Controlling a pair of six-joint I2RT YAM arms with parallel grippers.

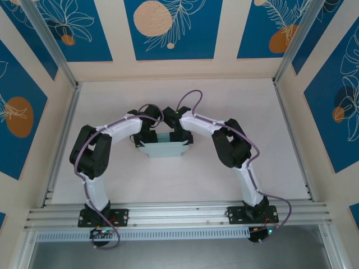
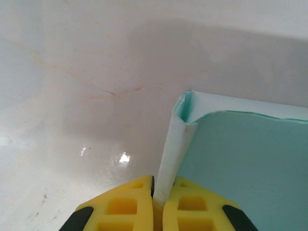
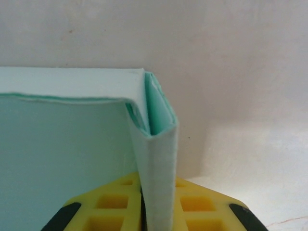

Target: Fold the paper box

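Clamping paper box [image 1: 162,149] wall: left end effector [image 2: 159,195]; opening: right end effector [image 3: 156,197]

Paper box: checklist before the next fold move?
1. Left gripper shut on the paper box left wall: ok.
2. Right gripper shut on the right wall: not ok, it is opening.
3. Both walls raised from the base: ok.
4. Right wall's doubled layers closed: not ok, they gape at the corner.
5. Base flat on the table: cannot tell.
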